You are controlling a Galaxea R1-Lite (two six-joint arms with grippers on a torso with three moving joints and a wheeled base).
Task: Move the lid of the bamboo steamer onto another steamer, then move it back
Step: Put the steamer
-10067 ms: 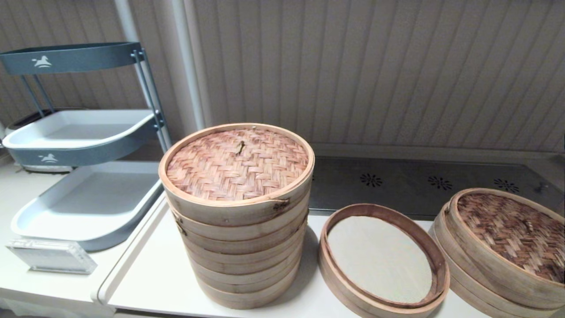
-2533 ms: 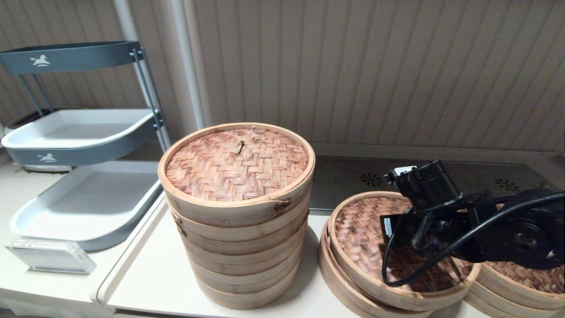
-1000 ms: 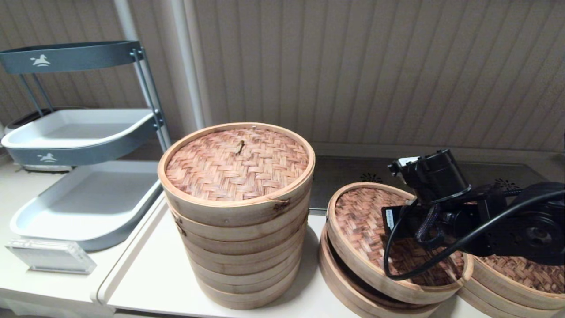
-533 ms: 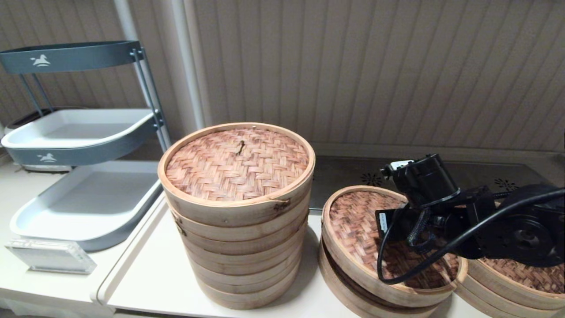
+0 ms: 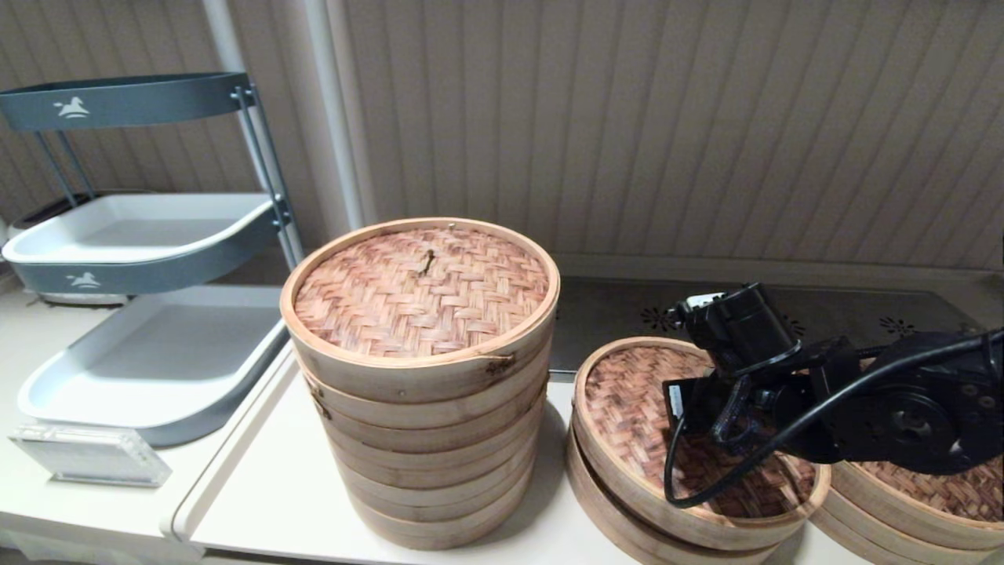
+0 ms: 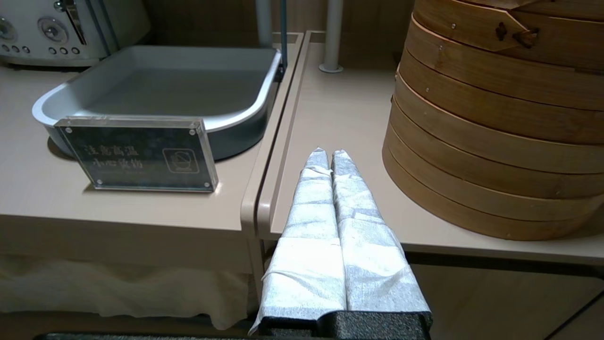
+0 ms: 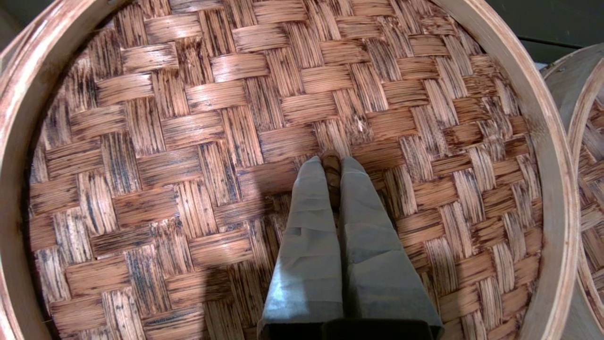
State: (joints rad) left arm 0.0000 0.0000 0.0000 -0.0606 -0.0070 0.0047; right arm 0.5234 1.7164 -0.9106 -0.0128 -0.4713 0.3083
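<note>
The bamboo steamer lid [image 5: 627,400], dark-brown woven with a pale hoop, sits slightly tilted on top of the low steamer ring [image 5: 608,514] at centre-right. It covers the ring's beige liner. My right gripper [image 7: 331,163] comes down on the lid's [image 7: 188,141] centre and is shut on the small knot [image 7: 331,171]. The right arm [image 5: 878,408] reaches in from the right over the lid. My left gripper [image 6: 329,153] is shut and empty, low at the table's front edge, left of the tall steamer. It is out of the head view.
The tall many-tiered steamer [image 5: 423,377] with its reddish-tan lid stands just left of the ring. A covered steamer sits at far right, touching the lid's side. A grey tray rack [image 5: 149,345] and a clear sign [image 6: 137,156] are at left.
Ten seconds ago the lid sat on the far-right steamer and the ring was open. Over the last second my right gripper lowered the raised, tilted lid slightly leftward onto the ring.
</note>
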